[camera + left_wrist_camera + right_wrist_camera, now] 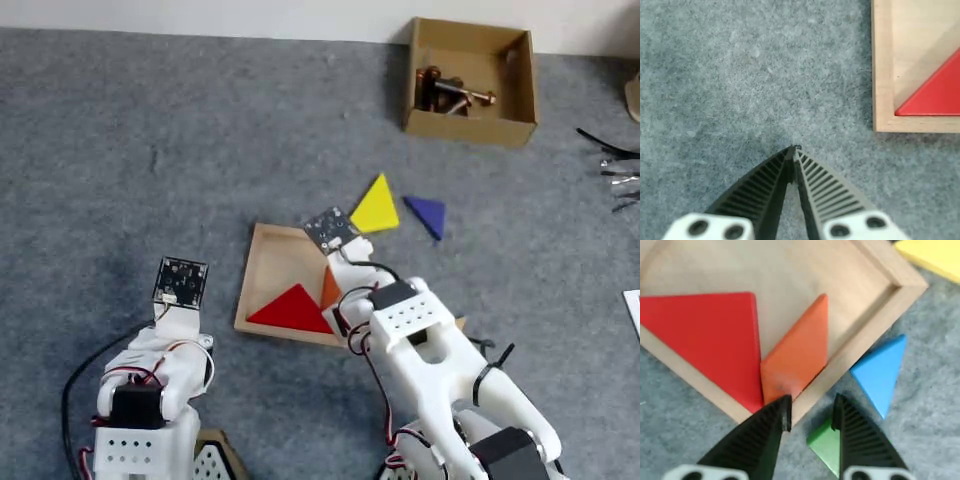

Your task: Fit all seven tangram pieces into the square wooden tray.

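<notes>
While two pieces lie seated in the wooden tray (278, 262), the right gripper (810, 407) hangs low over the tray's near-right corner. Its jaws are a little apart and pinch nothing. One finger is above the tip of the orange piece (797, 360). The other is outside the rim, above the green piece (827, 445).

The red triangle (292, 308) lies with its long side flush along the tray's near edge. The orange piece touches its short side and backs against the right edge, a tight packing that appears meant to keep the rest of the tray floor free.

The spread of the jaws would suit either nudging the orange piece home or dropping onto the green one, and the views do not settle which.

The light blue triangle (880, 372) waits on the table just beside the tray's right edge, next to the green piece and within easy reach. The yellow triangle (376, 205) sits off the tray's far-right corner, and the dark blue triangle (427, 213) lies a little beyond it.

The left gripper (792, 150), its fingers pressed together on nothing, is over bare table just off the tray's near-left corner, seemingly parked clear of the work. A cardboard box (470, 80) of metal parts stands near the table's far edge. Most of the fitting looks yet to be done.
</notes>
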You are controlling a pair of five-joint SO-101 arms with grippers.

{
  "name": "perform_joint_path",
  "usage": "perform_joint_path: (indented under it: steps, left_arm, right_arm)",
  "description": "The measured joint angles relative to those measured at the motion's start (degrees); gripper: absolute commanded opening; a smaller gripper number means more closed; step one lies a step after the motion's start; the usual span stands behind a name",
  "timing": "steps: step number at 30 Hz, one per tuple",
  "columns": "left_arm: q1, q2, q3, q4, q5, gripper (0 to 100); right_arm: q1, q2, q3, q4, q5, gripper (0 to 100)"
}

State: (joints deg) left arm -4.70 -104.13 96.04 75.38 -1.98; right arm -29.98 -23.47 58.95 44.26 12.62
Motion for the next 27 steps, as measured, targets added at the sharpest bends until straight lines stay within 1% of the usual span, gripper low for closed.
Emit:
perform_joint_path:
  steps: [5, 13, 16, 20, 23, 27]
  left_arm:
    - [0.0, 0.0, 0.0, 0.0, 0.0, 1]
    - [0.0, 0.0, 0.0, 0.0, 0.0, 1]
    - [0.0, 0.0, 0.0, 0.0, 0.0, 1]
    - [0.0, 0.0, 0.0, 0.0, 0.0, 1]
    - [0.0, 0.0, 0.0, 0.0, 0.0, 1]
    - [0.0, 0.0, 0.0, 0.0, 0.0, 1]
  right_arm:
    - [-0.3, 0.0, -3.4, 5.6, 0.1, 13.7]
    - [0.0, 0.1, -10.5, 11.7, 0.1, 13.7]
    - [2.7, 0.1, -14.0, 13.8, 0.1, 13.7]
    - [9.0, 0.1, -20.1, 17.1, 0.1, 13.7]
    - [13.6, 0.1, -23.7, 17.7, 0.1, 14.1]
    - [14.9, 0.8, -26.9, 17.6, 0.1, 14.3]
